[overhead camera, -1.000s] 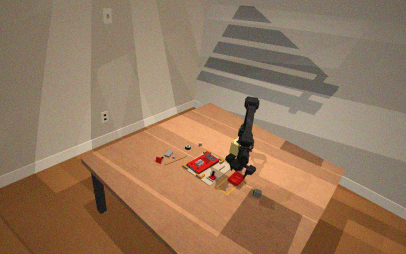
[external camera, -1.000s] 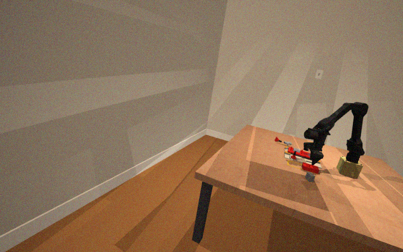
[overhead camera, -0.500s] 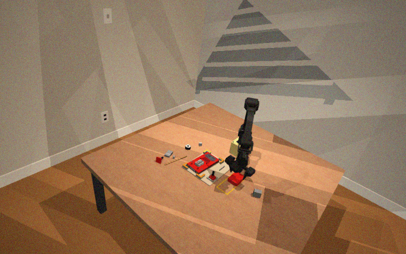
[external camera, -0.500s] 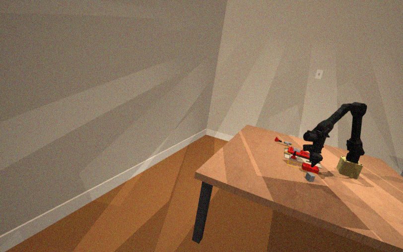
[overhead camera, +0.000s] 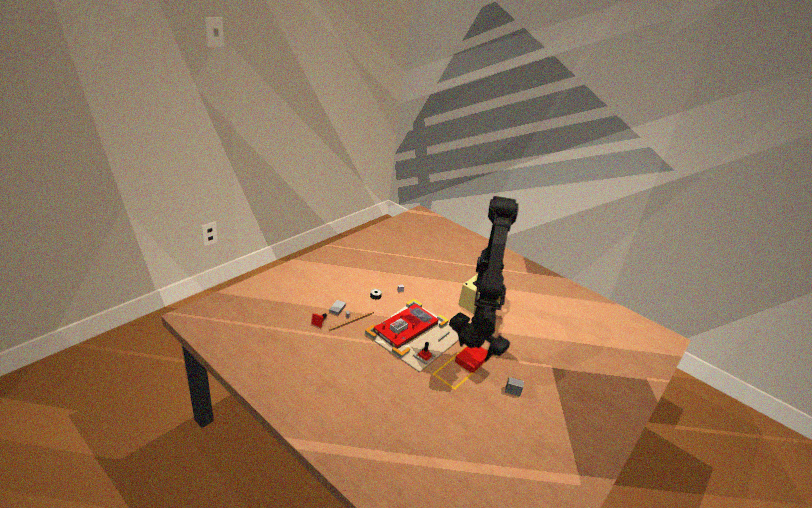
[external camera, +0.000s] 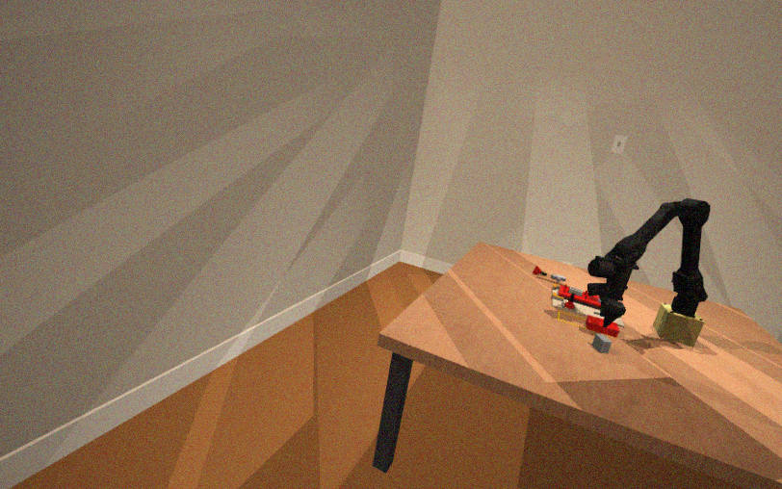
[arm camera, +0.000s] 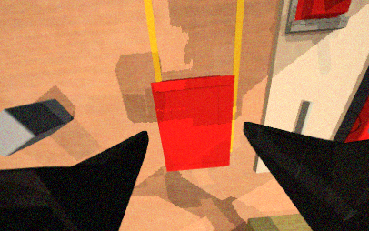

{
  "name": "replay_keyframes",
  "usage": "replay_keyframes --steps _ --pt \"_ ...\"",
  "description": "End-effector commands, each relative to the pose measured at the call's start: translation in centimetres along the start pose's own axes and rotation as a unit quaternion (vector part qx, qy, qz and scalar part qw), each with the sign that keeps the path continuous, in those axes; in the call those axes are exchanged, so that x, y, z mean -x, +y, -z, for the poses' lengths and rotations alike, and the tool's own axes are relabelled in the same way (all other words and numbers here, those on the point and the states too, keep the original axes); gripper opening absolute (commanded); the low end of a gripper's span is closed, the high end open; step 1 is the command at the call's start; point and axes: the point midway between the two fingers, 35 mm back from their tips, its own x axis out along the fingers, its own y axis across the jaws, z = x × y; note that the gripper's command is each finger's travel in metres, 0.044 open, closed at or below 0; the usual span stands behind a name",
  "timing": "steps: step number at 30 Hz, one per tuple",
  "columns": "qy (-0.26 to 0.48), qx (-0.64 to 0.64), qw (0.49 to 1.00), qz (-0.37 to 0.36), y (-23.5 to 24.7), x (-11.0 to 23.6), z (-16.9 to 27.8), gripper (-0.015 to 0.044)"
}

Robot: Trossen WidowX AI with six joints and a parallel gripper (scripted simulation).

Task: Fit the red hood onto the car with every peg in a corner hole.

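The red hood (overhead camera: 471,358) (external camera: 600,325) (arm camera: 194,123) lies flat on the table, at one end of a yellow outlined rectangle (overhead camera: 443,381) (arm camera: 153,41). My gripper (overhead camera: 482,346) (external camera: 610,316) (arm camera: 195,130) is open and hangs low over the hood, with one finger on each side of it and nothing between them. The red car chassis (overhead camera: 409,323) (external camera: 576,296) sits in the cream jig (overhead camera: 419,361) (arm camera: 318,82) to the left of the hood in the top view, with the grey engine block (overhead camera: 398,325) on its deck. The pegs are too small to make out.
A grey block (overhead camera: 514,386) (external camera: 601,343) (arm camera: 27,123) lies close beside the hood. A small red part (overhead camera: 317,319), a grey plate (overhead camera: 337,307), a black gear (overhead camera: 375,293) and a thin rod (overhead camera: 350,321) lie beyond the jig. A red knobbed piece (overhead camera: 425,353) stands on the jig. The arm's olive base (external camera: 677,324) stands behind.
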Motion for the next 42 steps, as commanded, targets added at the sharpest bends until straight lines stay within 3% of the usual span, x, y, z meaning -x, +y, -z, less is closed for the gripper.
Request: replay_keyframes --steps 1,41,42 --pt "0.003 0.002 1.0 -0.001 -0.1 -0.3 0.2 0.044" --pt "0.003 0.002 1.0 0.0 -0.1 -2.2 0.3 0.044" --pt "0.0 0.0 1.0 0.0 0.0 -1.9 0.0 0.0414"
